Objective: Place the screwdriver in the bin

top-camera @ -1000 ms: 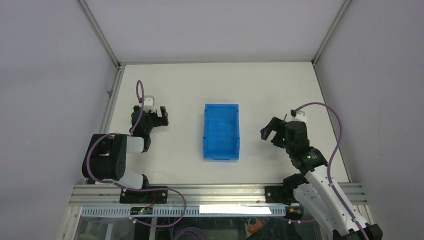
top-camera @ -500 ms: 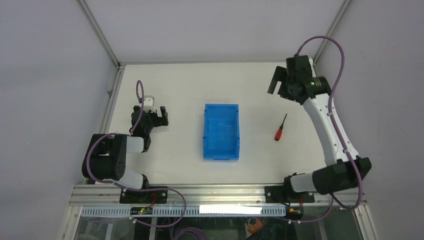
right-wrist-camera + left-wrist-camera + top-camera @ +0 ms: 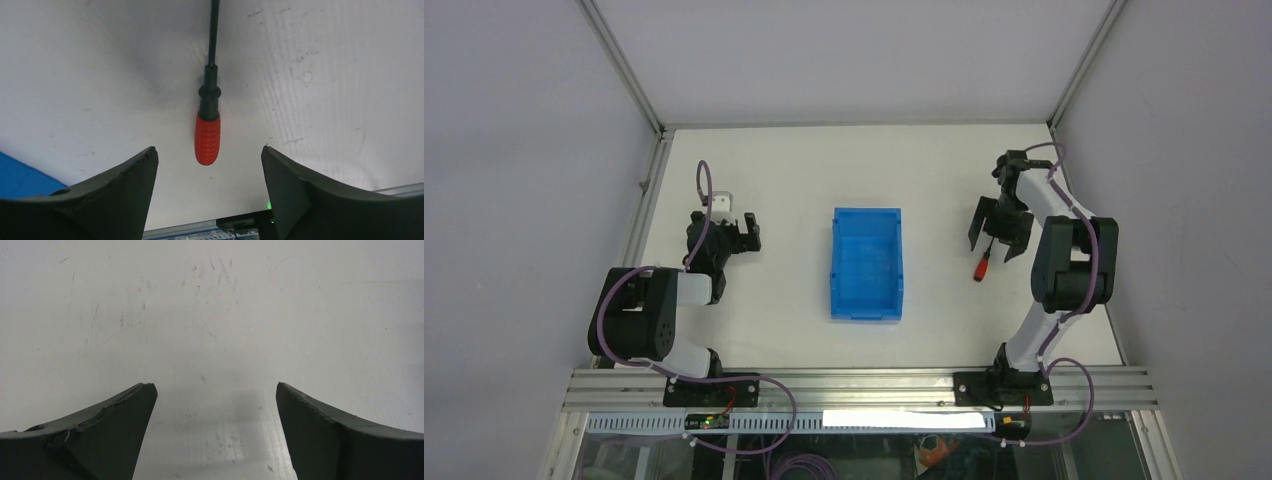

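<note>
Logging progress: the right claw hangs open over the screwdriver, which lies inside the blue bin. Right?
No. The screwdriver lies on the table beside the bin, not inside it; the top external view shows this. The right claw does hang open over it.

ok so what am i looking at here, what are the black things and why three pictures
These are two robot arms bolted at the near edge of a white table. The wide picture comes from a fixed camera above and behind them. The two close-ups come from a camera on each wrist, so the dark wedges at the bottom are that arm's own fingers. On the table lie a blue bin in the middle and a red-handled screwdriver to its right. The right gripper is open above the screwdriver, not gripping it. The left gripper is open over the table, away from both. Nothing is held.
</note>
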